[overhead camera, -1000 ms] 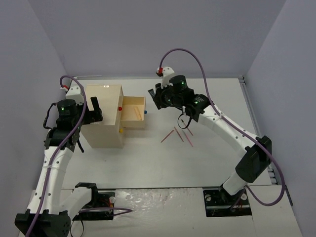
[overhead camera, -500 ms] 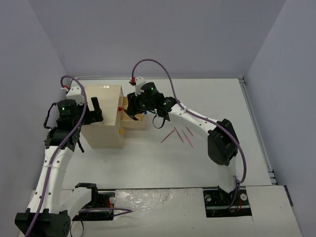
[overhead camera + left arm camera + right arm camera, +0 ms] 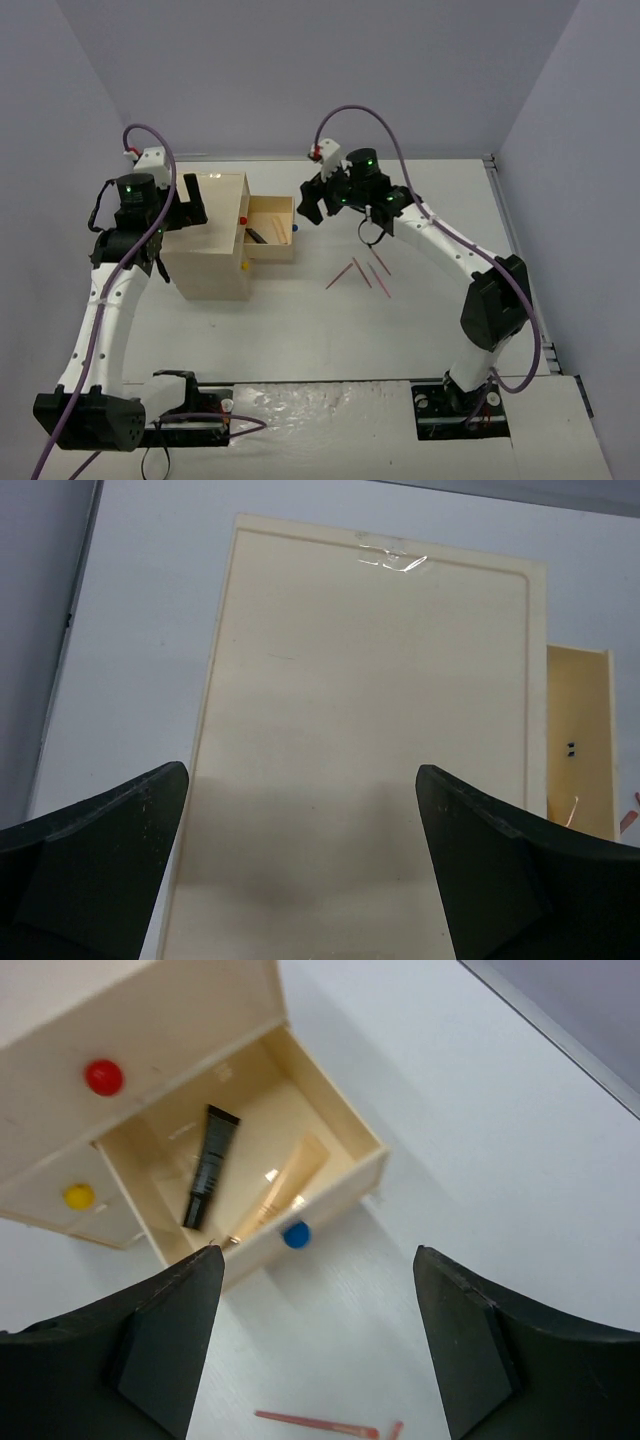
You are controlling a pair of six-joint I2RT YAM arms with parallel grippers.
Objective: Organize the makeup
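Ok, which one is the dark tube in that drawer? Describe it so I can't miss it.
Find the cream box on the left of the table; its one open drawer, the one with the blue knob, sticks out towards the right arm. Two tubes lie inside: the dark tube is the black one nearer the box, beside a pale beige tube.

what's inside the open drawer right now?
A black tube and a beige tube lie on the floor of the drawer. Its back end sits inside the box, so that part is hidden.
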